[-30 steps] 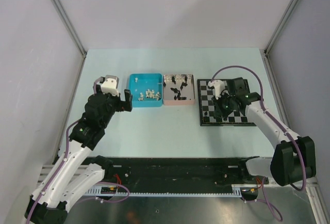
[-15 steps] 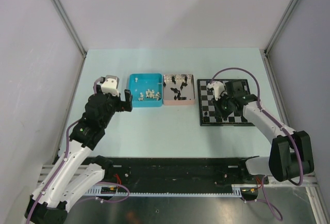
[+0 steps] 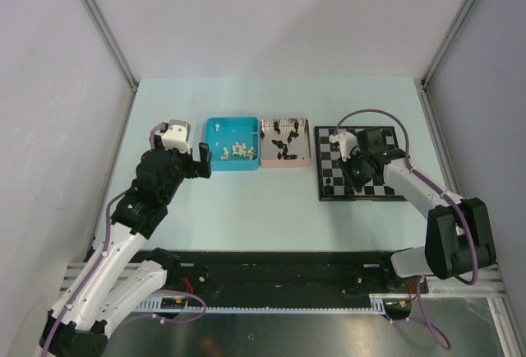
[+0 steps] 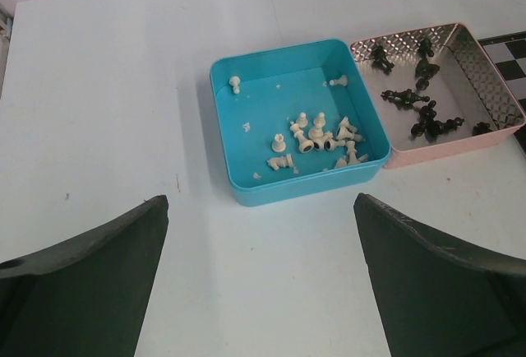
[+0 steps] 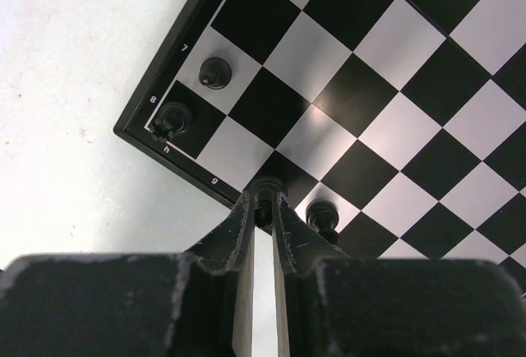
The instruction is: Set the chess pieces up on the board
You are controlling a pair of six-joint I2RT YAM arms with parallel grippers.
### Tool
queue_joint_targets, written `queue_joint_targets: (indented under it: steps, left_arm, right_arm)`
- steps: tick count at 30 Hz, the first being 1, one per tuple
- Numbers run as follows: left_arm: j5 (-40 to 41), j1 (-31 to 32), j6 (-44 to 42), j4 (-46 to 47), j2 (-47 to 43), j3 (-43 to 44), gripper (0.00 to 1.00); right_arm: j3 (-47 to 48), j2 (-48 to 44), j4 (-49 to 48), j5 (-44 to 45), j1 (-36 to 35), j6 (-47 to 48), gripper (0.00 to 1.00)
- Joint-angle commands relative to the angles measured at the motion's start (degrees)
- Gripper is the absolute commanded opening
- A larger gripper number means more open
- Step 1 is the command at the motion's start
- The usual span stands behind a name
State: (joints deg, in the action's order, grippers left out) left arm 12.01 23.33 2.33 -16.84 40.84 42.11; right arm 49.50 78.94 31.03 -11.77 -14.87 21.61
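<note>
A: What has moved?
B: The right arm has drawn its elbow in. The right fingers (image 5: 262, 199) sit low over the board (image 5: 386, 85) edge, pinched narrow on a small black piece (image 5: 263, 211).
A: And elsewhere?
B: The left fingers (image 3: 202, 160) gape wide above the pale counter (image 3: 246, 209), near a blue tray (image 4: 246, 192) of white pieces (image 4: 316, 136) and a pink tray (image 4: 444, 153) of black pieces (image 4: 427, 118). Three black chessmen (image 5: 215, 71) stand on the board. Plain pale walls (image 3: 271, 20) surround the counter.

Wide overhead — right wrist close above board (image 5: 394, 85).
</note>
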Motion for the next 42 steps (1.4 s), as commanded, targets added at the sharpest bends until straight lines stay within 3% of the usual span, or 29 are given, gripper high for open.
queue_joint_targets:
  steps: [1, 19, 42]
  left_arm:
    - [-0.41, -0.39, -1.8, 1.9, -0.15, 0.17, 1.0]
    - [-0.41, -0.39, -1.8, 1.9, -0.15, 0.17, 1.0]
    - [-0.32, -0.39, -1.71, 1.9, 0.03, 0.08, 1.0]
  right_arm:
    - [-0.36, 0.78, -1.32, 1.57, -0.16, 0.72, 0.11]
    - [-0.28, 1.75, -1.14, 1.57, -0.15, 0.72, 0.14]
    - [-0.19, -1.06, -1.84, 1.22, -0.24, 0.81, 0.29]
